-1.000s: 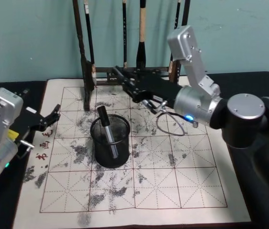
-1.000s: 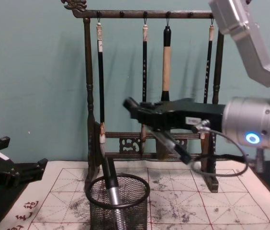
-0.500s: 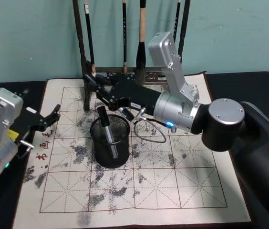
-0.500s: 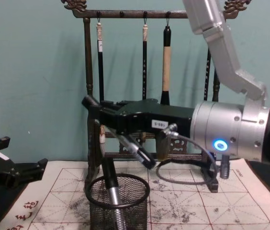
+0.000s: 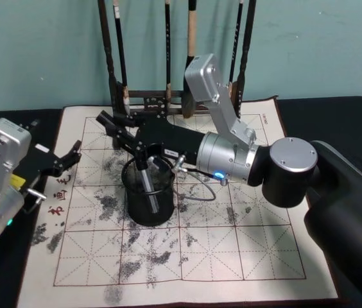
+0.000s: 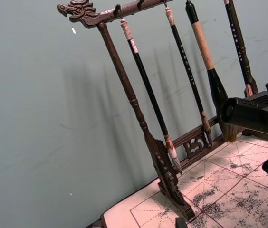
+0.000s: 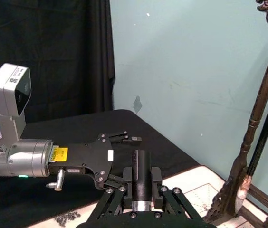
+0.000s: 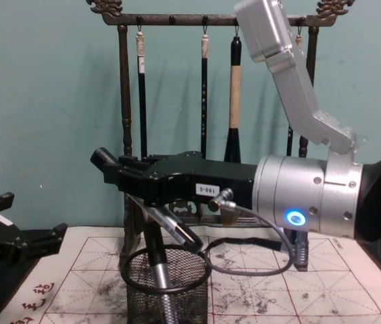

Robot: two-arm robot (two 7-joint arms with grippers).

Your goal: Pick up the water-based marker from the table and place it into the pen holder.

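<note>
One marker (image 8: 177,231) gripped by the right tool (image 8: 126,181) tilts above the pen holder (image 8: 167,290) rim; left tool (image 5: 70,157) splayed

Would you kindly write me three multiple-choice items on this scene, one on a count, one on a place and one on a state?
1. How many brushes hang on the rack? A two; B four; C six.
2. Where is the lower end of the held marker? A over the pen holder; B behind the rack; C on the rack's top bar.
3. The right gripper is: A open, empty; B shut on the marker; C shut on a brush.
Answers: 1 B, four shafts hang from the top bar; 2 A, its tip hangs at the mesh rim; 3 B, its fingers clamp the marker's barrel.
</note>
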